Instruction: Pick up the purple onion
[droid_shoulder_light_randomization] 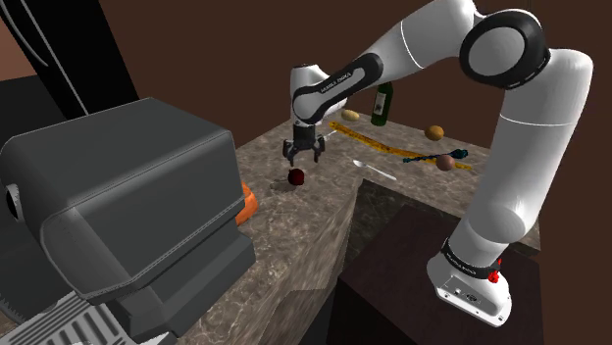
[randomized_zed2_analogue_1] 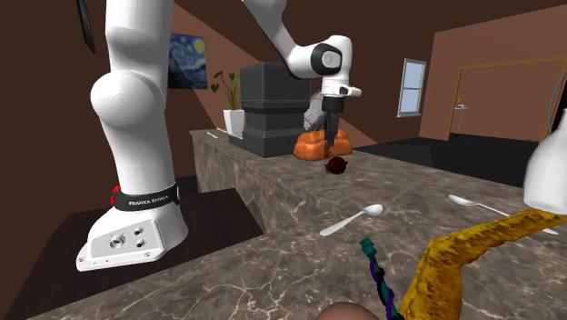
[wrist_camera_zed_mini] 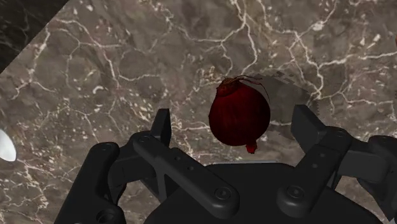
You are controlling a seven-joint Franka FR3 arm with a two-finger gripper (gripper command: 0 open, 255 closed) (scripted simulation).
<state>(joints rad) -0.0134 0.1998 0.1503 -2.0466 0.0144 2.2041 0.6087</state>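
Pincer (droid_shoulder_light_randomization: pixel 305 157) spread above the dark red onion (wrist_camera_zed_mini: pixel 239 116)
The onion sits on the marble table (wrist_camera_zed_mini: pixel 114 57), below and between your fingers (wrist_camera_zed_mini: pixel 161 124), untouched. It's round: close off-centre and it may roll or squirt out.

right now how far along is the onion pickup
Done: the open gripper is lined up above the dark red onion. Now: the wrist view shows the onion between the fingers, untouched. Left: lower, close, and lift it off the marble counter.
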